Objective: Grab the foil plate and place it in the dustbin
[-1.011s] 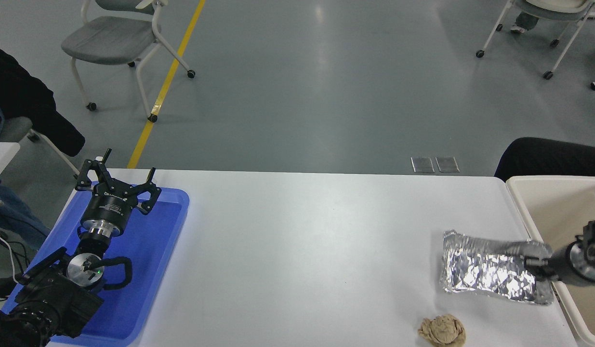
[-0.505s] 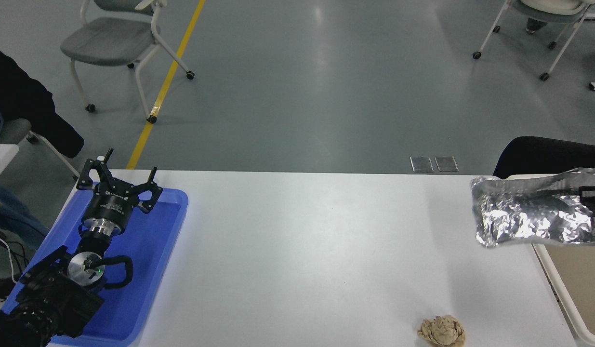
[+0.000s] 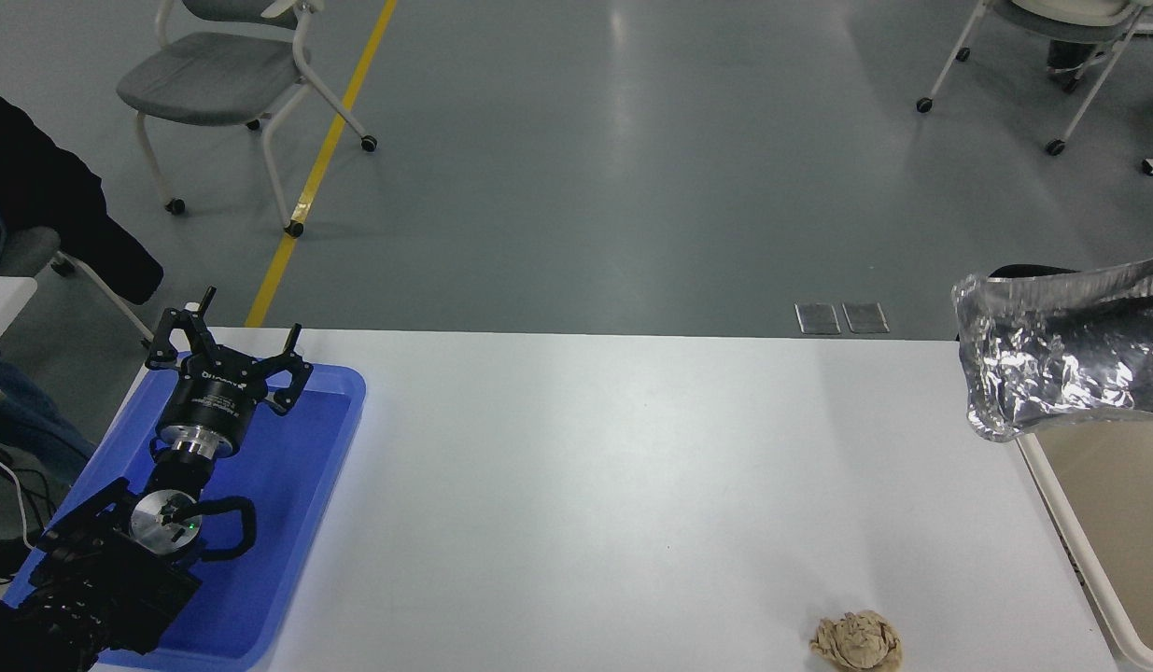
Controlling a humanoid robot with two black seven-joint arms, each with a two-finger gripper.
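Nearest to us the dustbin sits at the table's right end, and the foil plate hangs in the air over its far-left corner, long axis running left-right. The right gripper's out of frame, so can't tell its grip; the drop point looks to be toward the right of the plate and below it. Left gripper sits parked wide open, way over at the far-left end from the dustbin.

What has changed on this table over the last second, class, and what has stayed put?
The foil plate went from lying on the table to hanging in the air at the right edge, above the dustbin, moving up and rightward. The right gripper has left view. The left gripper, blue tray and paper ball stayed.
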